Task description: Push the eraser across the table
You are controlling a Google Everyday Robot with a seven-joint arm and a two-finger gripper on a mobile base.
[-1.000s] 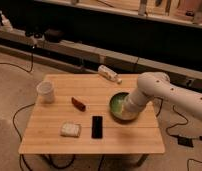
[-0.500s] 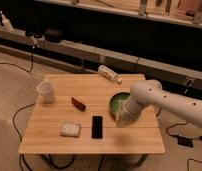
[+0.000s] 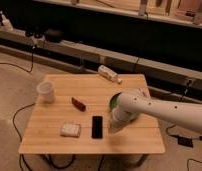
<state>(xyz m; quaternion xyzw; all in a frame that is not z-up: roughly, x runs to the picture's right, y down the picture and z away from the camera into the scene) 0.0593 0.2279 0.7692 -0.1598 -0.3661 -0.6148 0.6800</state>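
Here is the surface (image 3: 139, 141), a pale plank top filling the middle of the frame, and the white arm (image 3: 164, 111) reaches in from the right edge. It bends down over the right half of the top. The hand (image 3: 114, 128) sits at the end of it, low over the wood, just right of the black slab (image 3: 97, 126). The two look apart, though only narrowly. The hand is partly open, and nothing can be seen in its grip.

Now, the eraser. Two things down in the lower middle could be it, and which one cannot be told. One is that flat black slab, lying with its long side running up and down the frame. The other is a pale textured block (image 3: 70, 129) just to its left, near the front edge. Both lie flat on the wood, a small gap between them.

Up and left of the slab, a small red-brown thing (image 3: 78, 103) lies at a slant. Further left stands a white cup (image 3: 46, 92), upright, near the left edge of the top. A green bowl (image 3: 114, 103) shows behind the arm, mostly covered by it. At the far edge a white bottle (image 3: 109, 74) lies on its side.

Dark cables (image 3: 16, 117) trail over the floor at lower left.
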